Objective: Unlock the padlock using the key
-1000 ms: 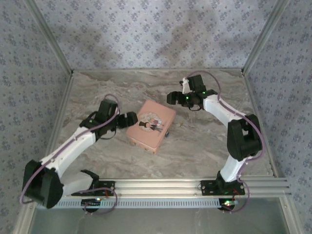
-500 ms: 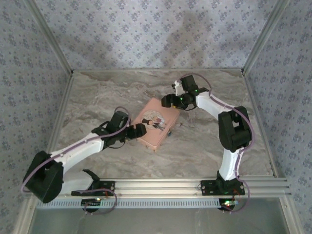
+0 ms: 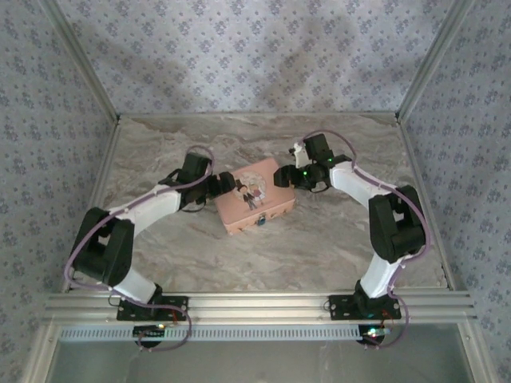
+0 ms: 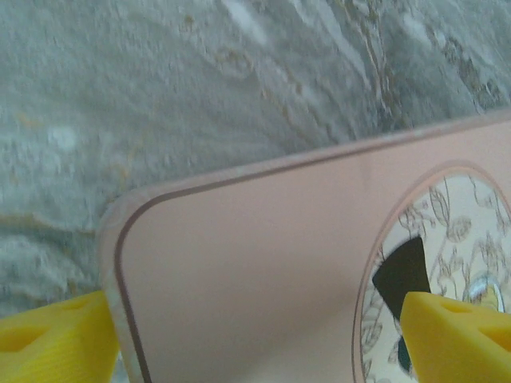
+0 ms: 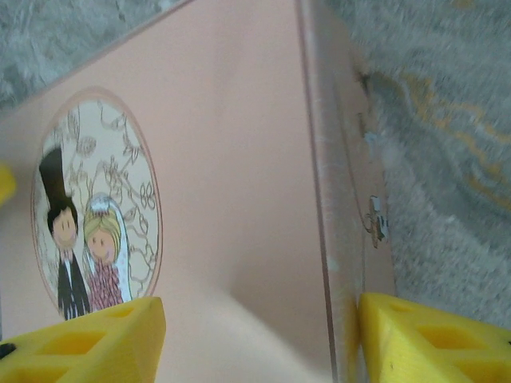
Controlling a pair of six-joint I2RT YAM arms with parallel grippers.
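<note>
1. Blue patterned wallpaper [image 3: 239,48] closes in a marble-look table [image 3: 335,239] in the top view. A pink tin [image 3: 254,199] lies near the table's middle. The padlock [image 3: 261,223], a tiny dark speck, sits against the tin's near side.
2. Also from above, the left gripper [image 3: 229,185] meets the tin's left end, and the right gripper [image 3: 282,177] is at its far right corner.
3. In the left wrist view, the left claw is spread wide. One yellow fingertip [image 4: 56,339] sits just off the tin's rounded corner and the other is over the lid's round picture.
4. In the right wrist view, the right claw is also apart and straddles the tin's short edge. One yellow pad [image 5: 88,343] is over the lid by the cartoon couple [image 5: 84,247]. The other is beside the side wall, below a small metal fitting [image 5: 375,219]. I cannot tell whether either pad presses the tin.
</note>
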